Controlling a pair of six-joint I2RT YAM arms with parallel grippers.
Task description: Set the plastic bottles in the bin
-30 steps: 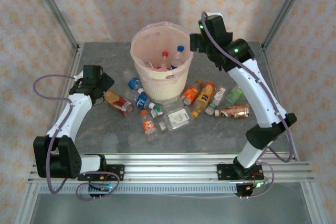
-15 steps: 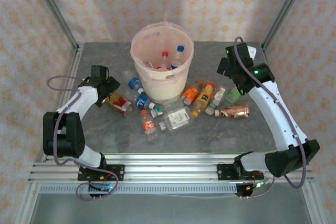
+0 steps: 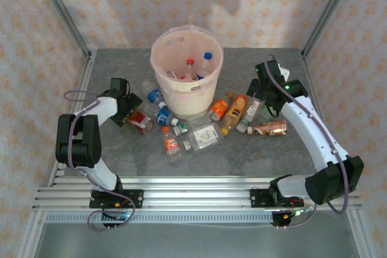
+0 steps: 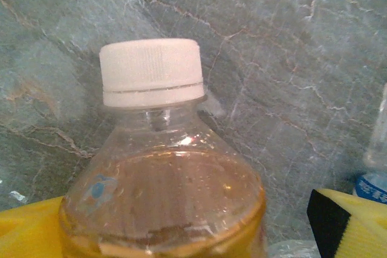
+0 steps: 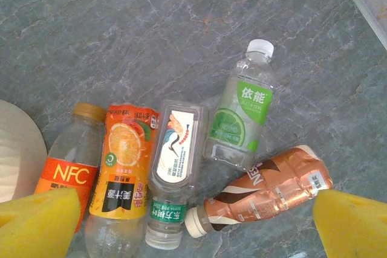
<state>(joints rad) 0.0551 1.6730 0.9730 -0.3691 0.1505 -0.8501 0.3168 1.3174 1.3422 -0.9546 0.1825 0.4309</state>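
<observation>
Few plastic bottles (image 3: pixel 192 69) in bin (image 3: pixel 181 99); most lie on bench (image 3: pixel 242 155) (both sides of bin). L pincer (image 3: pixel 129 112) spread wide astride white-capped bottle (image 4: pixel 151 70), not clenched. R pincer (image 3: pixel 259 102) released, empty, above right-hand group (image 5: pixel 181 149).

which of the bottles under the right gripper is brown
The crumpled copper-brown bottle with the cream cap, lying slanted. The other bottles beside it are clear, with orange, white or green labels.
</observation>
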